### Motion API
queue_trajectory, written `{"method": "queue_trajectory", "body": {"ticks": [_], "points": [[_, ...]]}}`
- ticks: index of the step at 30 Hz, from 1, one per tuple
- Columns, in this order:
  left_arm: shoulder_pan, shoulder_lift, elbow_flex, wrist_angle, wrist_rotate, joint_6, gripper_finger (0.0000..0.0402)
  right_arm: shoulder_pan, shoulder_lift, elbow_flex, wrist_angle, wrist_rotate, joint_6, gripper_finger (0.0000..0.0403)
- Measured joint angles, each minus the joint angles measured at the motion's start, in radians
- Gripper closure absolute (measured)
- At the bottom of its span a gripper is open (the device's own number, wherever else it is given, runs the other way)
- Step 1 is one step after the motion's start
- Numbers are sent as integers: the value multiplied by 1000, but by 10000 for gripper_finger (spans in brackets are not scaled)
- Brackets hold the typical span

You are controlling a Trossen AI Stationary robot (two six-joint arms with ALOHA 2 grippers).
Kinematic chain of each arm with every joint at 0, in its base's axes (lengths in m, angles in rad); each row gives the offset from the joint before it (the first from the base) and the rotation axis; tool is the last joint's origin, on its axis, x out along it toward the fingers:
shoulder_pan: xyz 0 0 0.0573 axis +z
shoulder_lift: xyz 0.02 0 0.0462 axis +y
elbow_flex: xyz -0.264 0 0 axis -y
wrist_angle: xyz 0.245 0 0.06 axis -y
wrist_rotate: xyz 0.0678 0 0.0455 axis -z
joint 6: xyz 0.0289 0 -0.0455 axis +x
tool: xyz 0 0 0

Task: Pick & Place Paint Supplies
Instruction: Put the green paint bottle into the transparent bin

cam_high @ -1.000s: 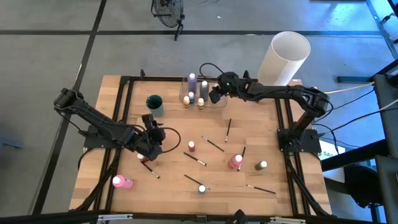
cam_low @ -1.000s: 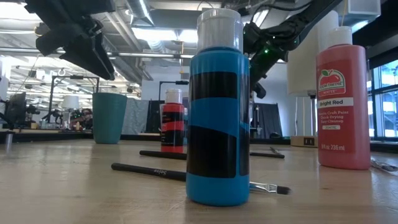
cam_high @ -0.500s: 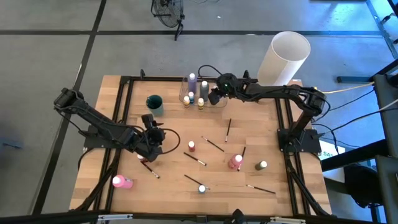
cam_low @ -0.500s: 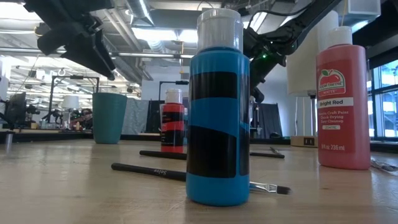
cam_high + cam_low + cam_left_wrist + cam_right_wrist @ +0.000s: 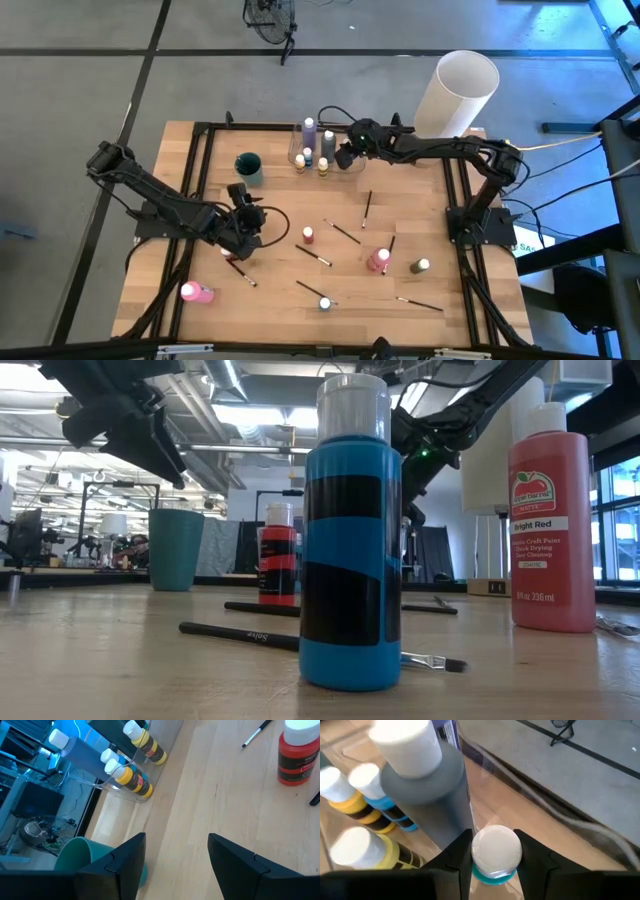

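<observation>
The right gripper (image 5: 343,156) reaches over the clear plastic container (image 5: 352,165) at the far edge of the wooden table (image 5: 280,290); in the right wrist view its fingers (image 5: 455,857) close narrowly on a small teal bottle (image 5: 496,855) with a white cap, held just beside the grey bottle (image 5: 430,795) that stands in the container; yellow-and-black bottles (image 5: 365,851) and a blue one (image 5: 387,805) stand alongside it there. The left gripper (image 5: 243,232) hovers over the near-left part of the table with its fingers (image 5: 125,865) spread apart around nothing; a teal cup (image 5: 248,167) stands beyond it. Loose supplies lie scattered across the table: a small red bottle (image 5: 308,235) near the middle, a pink bottle (image 5: 378,260) to its right, an olive bottle (image 5: 420,266) further right, a blue bottle (image 5: 325,303) near the front edge, a pink bottle standing upright at the front left, and thin dark paintbrushes (image 5: 343,232) lying between them. A large white cylinder (image 5: 458,92) stands at the far right corner.
</observation>
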Motion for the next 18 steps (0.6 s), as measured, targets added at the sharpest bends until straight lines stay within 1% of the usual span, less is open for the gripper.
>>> {"method": "queue_trajectory", "body": {"ticks": [6,18], "points": [[0,0,0,0,0,-3,191,0,42,2,15,0,4,286],[0,0,0,0,-2,-2,192,0,44,2,16,-1,7,286]]}}
